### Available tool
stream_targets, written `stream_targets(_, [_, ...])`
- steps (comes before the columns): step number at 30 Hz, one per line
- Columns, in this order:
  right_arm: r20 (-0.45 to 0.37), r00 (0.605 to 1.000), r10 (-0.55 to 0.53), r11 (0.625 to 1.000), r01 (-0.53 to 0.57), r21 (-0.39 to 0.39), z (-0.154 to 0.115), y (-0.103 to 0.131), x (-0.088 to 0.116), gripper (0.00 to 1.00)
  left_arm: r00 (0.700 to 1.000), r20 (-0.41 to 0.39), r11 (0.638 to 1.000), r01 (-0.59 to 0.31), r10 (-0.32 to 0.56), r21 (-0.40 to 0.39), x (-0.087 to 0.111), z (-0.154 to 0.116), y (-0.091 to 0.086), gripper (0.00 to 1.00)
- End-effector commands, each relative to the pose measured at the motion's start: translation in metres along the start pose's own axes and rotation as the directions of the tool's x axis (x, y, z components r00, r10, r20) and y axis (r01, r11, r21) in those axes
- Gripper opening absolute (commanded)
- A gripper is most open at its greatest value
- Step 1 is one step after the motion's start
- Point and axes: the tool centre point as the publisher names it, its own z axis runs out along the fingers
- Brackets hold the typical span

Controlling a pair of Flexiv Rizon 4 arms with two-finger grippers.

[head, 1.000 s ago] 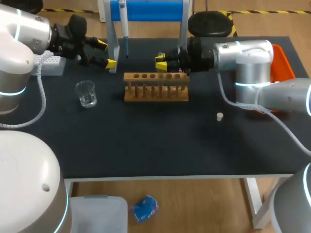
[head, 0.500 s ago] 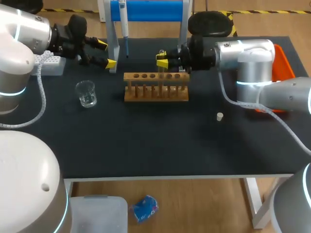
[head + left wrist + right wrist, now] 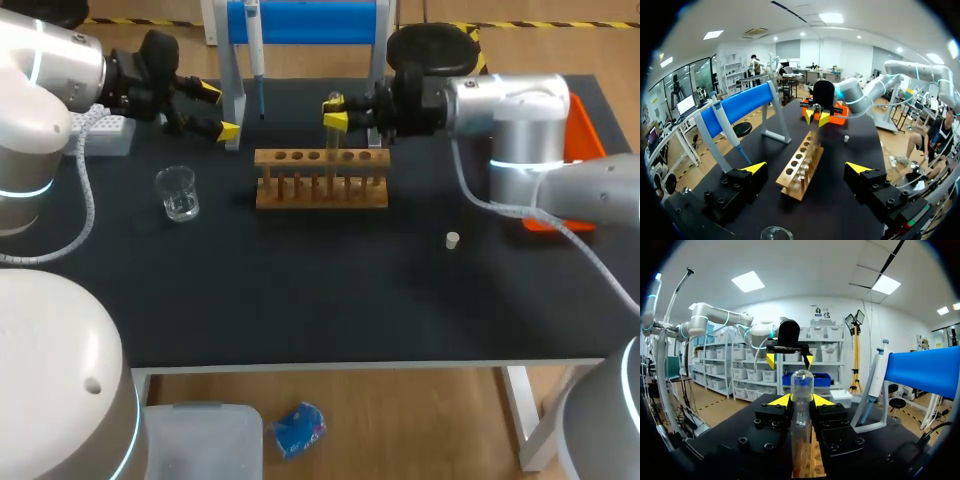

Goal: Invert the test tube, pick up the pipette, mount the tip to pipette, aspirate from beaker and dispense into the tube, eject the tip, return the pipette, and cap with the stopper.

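Note:
My right gripper (image 3: 335, 112) is shut on a clear test tube (image 3: 801, 410), holding it with its lower part still in the wooden rack (image 3: 320, 178). The tube's rounded end sticks out past the yellow fingertips (image 3: 780, 400). My left gripper (image 3: 212, 110) is open with nothing between its fingers, beside the stand's left leg; from its wrist view the rack (image 3: 800, 167) lies ahead of the gripper (image 3: 806, 168). The pipette (image 3: 255, 50) hangs on the blue stand (image 3: 305, 20). A glass beaker (image 3: 178, 192) stands left of the rack. The small white stopper (image 3: 452, 239) lies to the rack's right.
A white tip box (image 3: 105, 130) sits at the far left under my left arm. An orange tray (image 3: 577, 140) lies at the right edge behind my right arm. The stand's legs (image 3: 233, 100) rise just behind the rack.
My right gripper has risen with the test tube in it. The left arm has not moved.

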Motion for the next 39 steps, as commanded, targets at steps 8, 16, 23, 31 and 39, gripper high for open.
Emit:
stream_targets(8, [-0.008, 1.0, -0.021, 1.0, 0.021, 0.003, -0.001, 0.015, 0.001, 0.0, 1.0, -0.005, 1.0, 0.001, -0.001, -0.003, -0.001, -0.002, -0.001, 1.0])
stream_targets(16, [-0.013, 1.0, -0.024, 1.0, 0.024, 0.002, 0.001, 0.018, 0.009, 0.0, 1.0, -0.005, 1.0, 0.001, -0.001, -0.003, -0.001, -0.002, -0.001, 1.0])
stream_targets(23, [-0.018, 0.999, -0.026, 1.0, 0.026, 0.002, 0.004, 0.02, 0.014, 0.0, 1.0, -0.005, 1.0, 0.001, -0.001, -0.003, -0.001, -0.002, -0.001, 1.0])
stream_targets(31, [-0.014, 0.999, -0.046, 0.999, 0.046, 0.002, 0.003, 0.029, 0.01, 0.0, 1.0, -0.005, 1.0, 0.001, -0.001, -0.003, -0.001, -0.002, -0.001, 1.0])
stream_targets(39, [-0.012, 0.999, -0.052, 0.999, 0.052, -0.004, 0.002, 0.04, 0.012, 0.0, 1.0, -0.005, 1.0, 0.001, -0.001, -0.003, -0.001, -0.002, -0.001, 1.0])
